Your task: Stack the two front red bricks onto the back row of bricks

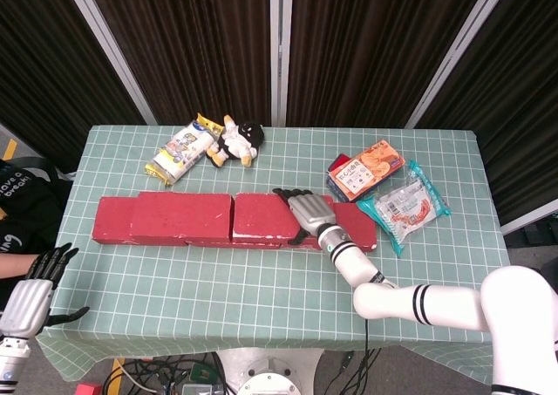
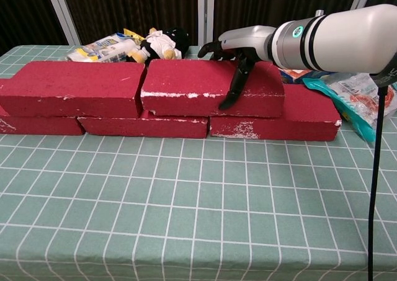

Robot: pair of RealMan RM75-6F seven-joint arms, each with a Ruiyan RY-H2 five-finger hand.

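My right hand (image 2: 239,57) lies over the top of the right-hand upper rough red rectangular brick (image 2: 208,85), with dark fingers (image 2: 236,85) hanging down its front face and others curled over the back edge, so I have it gripped from above. That brick sits on the second layer, spanning the joint between the two lower red bricks (image 2: 273,120) beneath it, and its left end nearly touches the left-hand upper red brick (image 2: 71,87), which also rests on the back row. From the head camera the red bricks read as one long strip across the middle of the green checked tablecloth (image 1: 261,282), with my right hand (image 1: 307,214) near its right end. My left hand (image 1: 33,290) hangs off the near left corner of the table, well apart from the bricks, fingers spread and holding nothing. Behind the row on the left I see a yellow-and-white snack packet (image 1: 179,151) just beside a small black-and-white plush toy (image 1: 235,140). To the right of the row lie an orange printed snack box (image 1: 366,170) and a clear teal-edged packet (image 1: 405,205), touching each other.
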